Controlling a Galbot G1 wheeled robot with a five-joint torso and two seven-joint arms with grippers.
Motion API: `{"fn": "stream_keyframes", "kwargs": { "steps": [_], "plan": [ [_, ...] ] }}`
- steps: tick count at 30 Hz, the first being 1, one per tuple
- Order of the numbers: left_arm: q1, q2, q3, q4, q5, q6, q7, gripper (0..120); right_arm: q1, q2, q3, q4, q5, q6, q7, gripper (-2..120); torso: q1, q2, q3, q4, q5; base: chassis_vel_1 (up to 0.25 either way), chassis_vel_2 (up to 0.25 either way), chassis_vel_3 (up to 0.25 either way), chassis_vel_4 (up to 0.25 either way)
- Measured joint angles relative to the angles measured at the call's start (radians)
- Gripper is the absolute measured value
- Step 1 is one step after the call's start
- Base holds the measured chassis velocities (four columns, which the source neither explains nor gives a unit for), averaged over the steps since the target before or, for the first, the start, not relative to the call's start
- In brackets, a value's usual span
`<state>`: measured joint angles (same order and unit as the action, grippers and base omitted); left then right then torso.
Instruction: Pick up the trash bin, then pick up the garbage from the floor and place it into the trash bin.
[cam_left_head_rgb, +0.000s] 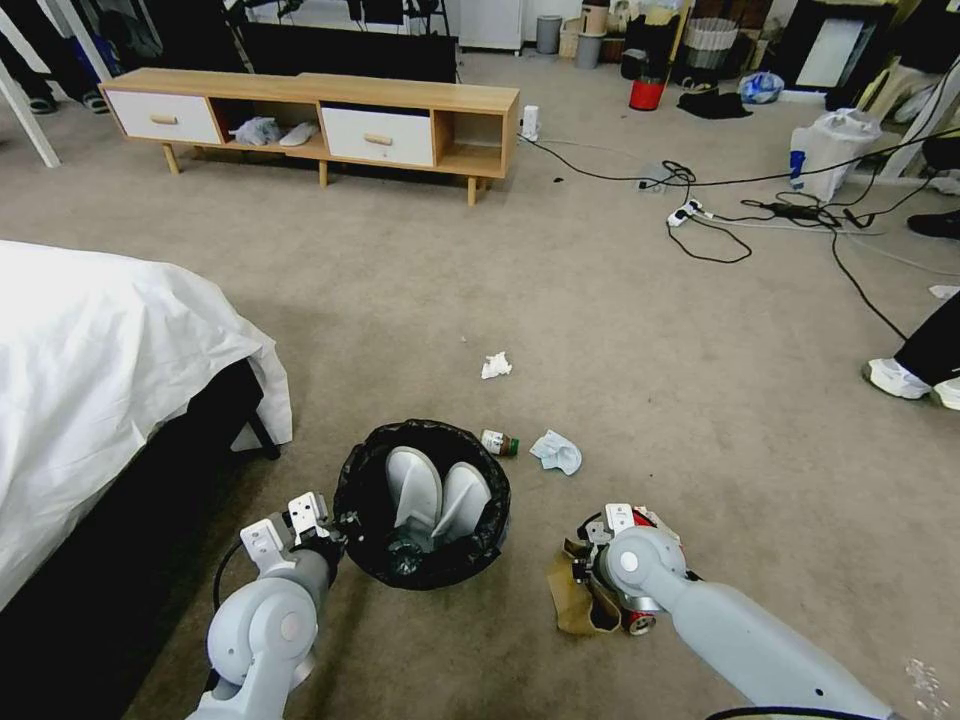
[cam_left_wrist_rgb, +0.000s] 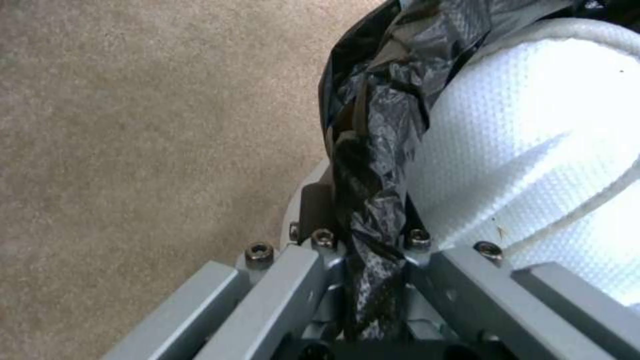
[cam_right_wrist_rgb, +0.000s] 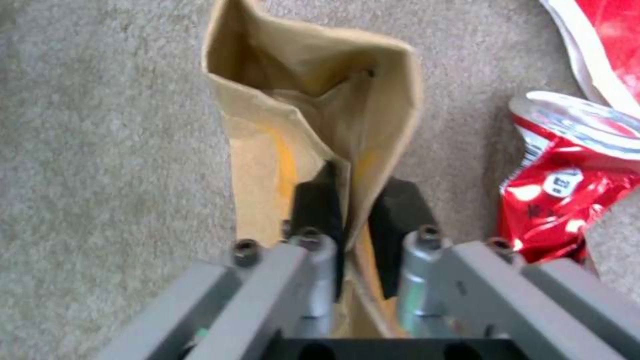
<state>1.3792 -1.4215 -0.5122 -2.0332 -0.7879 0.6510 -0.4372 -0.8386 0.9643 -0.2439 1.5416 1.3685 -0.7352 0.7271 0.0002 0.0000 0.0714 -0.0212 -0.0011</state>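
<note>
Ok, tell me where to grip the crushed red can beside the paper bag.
Grip the red can across its dented middle, coming from above: it lies on its side on the floor, so its sides are exposed. The right gripper holds the paper bag now.

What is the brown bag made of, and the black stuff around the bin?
The brown bag looks like matte paper: stiff creases, folded open mouth. The black liner on the trash bin looks like thin glossy plastic film, crinkled and shiny. Neither is certain.
</note>
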Motion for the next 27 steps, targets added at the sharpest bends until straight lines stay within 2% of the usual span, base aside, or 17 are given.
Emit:
{"fn": "stream_keyframes", "kwargs": {
  "steps": [1, 3, 21, 27],
  "plan": [
    [0.000, 0.000, 0.000, 0.000, 0.000, 0.000, 0.000, 2, 0.000, 0.000, 0.000, 0.000, 0.000, 0.000, 0.000, 8, 0.000, 0.000, 0.000, 0.0000, 0.0000, 0.000, 0.000, 0.000, 0.000],
    [-0.002, -0.002, 0.005, 0.000, 0.003, 0.000, 0.000, 2, -0.012, -0.010, 0.011, 0.023, 0.007, 0.000, 0.012, 0, 0.000, 0.000, 0.000, 0.0000, 0.0001, 0.000, 0.000, 0.000, 0.000],
    [-0.005, 0.004, 0.016, 0.003, 0.007, 0.003, 0.002, 2, -0.079, -0.062, 0.097, 0.105, 0.016, 0.000, 0.043, 0, 0.000, 0.000, 0.000, 0.0000, 0.0002, 0.000, 0.000, 0.000, 0.000],
    [-0.008, 0.010, 0.021, 0.005, 0.007, 0.003, 0.003, 2, -0.092, -0.092, 0.137, 0.175, 0.040, 0.000, 0.071, 0, 0.000, 0.000, 0.000, 0.0000, 0.0003, 0.000, 0.000, 0.000, 0.000]
  ]
}}
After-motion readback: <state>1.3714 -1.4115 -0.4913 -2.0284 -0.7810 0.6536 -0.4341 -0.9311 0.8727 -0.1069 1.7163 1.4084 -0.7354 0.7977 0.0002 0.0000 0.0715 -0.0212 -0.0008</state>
